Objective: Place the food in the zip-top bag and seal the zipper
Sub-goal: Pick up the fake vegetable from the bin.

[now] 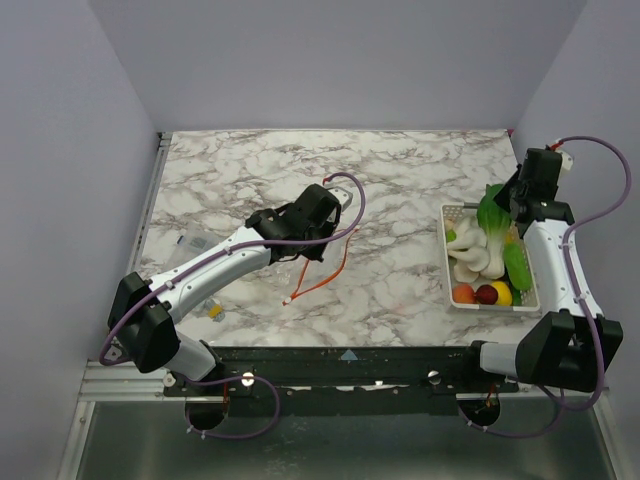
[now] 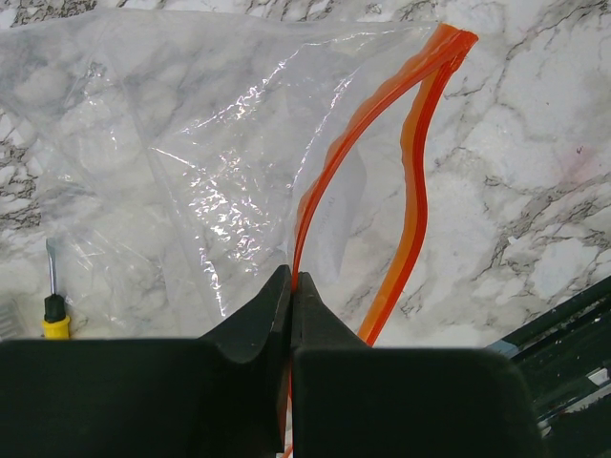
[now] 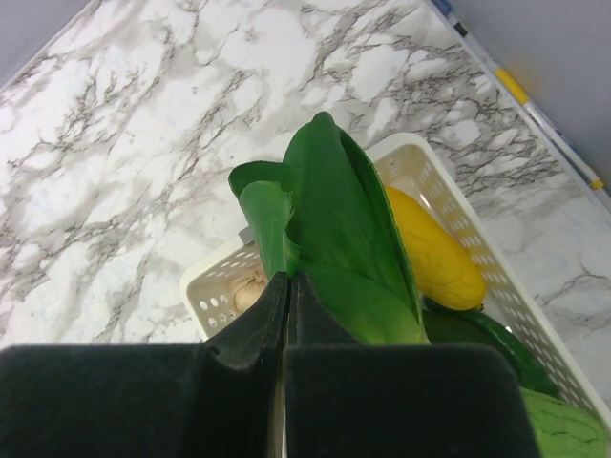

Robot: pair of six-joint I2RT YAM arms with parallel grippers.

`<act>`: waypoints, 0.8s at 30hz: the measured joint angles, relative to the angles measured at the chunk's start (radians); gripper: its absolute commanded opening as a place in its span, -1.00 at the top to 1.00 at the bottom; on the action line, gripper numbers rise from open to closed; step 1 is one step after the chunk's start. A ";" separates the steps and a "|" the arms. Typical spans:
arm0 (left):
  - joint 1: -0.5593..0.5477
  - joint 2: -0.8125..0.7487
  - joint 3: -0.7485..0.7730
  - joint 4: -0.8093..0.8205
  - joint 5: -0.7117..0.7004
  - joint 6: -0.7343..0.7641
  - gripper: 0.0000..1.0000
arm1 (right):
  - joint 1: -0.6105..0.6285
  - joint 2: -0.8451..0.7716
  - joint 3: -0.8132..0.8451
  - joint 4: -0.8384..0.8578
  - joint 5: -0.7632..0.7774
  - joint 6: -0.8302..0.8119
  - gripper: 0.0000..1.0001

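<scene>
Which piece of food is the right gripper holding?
The leafy green vegetable: the right gripper is shut on its leaves; the others lie in the white tray.

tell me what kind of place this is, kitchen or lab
Likely a robot test cell, not a kitchen: lavender walls box in a marble-print table, the left arm and right arm are bolted to a rail at its near edge, and the white tray holds toy food.
</scene>
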 measured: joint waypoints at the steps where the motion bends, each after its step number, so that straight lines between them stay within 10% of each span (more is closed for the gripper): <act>1: 0.000 0.000 0.000 0.000 0.000 0.000 1.00 | 0.000 -0.001 0.000 -0.001 -0.013 0.005 0.99; 24: 0.000 0.002 0.000 0.000 0.022 0.000 1.00 | 0.000 -0.058 0.100 -0.063 -0.021 -0.008 0.99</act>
